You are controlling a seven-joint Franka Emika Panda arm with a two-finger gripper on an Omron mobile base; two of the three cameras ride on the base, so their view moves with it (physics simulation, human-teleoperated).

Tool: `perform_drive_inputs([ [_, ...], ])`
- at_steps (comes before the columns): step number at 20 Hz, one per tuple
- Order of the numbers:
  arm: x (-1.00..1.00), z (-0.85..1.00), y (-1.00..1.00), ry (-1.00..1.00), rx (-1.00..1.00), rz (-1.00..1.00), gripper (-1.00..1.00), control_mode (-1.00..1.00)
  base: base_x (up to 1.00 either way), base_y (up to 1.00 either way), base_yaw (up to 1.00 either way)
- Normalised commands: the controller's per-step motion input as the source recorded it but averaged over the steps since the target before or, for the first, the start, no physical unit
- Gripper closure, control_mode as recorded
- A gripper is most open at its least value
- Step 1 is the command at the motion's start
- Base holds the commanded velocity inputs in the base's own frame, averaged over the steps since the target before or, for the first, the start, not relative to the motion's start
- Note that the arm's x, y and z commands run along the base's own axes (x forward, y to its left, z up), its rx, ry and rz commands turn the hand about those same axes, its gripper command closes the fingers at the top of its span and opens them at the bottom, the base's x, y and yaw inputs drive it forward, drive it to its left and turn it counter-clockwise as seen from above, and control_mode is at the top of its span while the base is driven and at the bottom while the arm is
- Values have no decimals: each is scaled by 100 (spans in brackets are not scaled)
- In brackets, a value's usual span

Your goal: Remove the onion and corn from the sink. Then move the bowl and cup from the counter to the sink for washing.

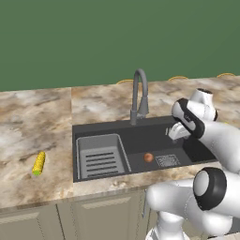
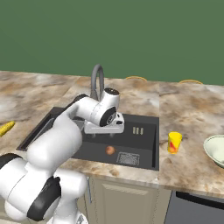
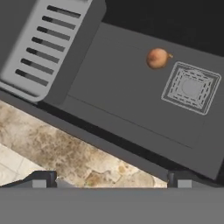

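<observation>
**Onion in the basin, corn out on the tabletop**

The onion [image 1: 148, 157] is seen on the dark floor of the sink [image 1: 140, 136], just beside the square drain grate [image 1: 167, 161] and apart from the ribbed rack insert [image 1: 101, 157]. The corn [image 1: 39, 163] is laid on the marbled tabletop [image 1: 33, 131], well to the left of the basin. The cup [image 2: 174, 142] is stood upright on the tabletop to the right of the sink, with the bowl [image 2: 215, 149] further right, at the picture's edge. The pincer [image 3: 113, 178] is held above the sink's near rim, its tips spread fully apart with nothing between them. The gooseneck faucet [image 1: 139, 96] is seen behind the basin.
</observation>
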Motion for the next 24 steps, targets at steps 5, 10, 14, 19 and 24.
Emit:
perform_drive_inputs([
  [5, 34, -28, -3, -12, 0, 0, -100, -100, 0, 0, 0],
  [10, 36, -27, 0, -8, 0, 0, -100, -100, 0, 0, 0],
  [14, 38, -24, 0, 0, 0, 0, -100, -100, 0, 0, 0],
  [19, 37, -23, 0, 0, 0, 0, -100, -100, 0, 0, 0],
  [24, 34, -21, 0, 0, 0, 0, -100, -100, 0, 0, 0],
])
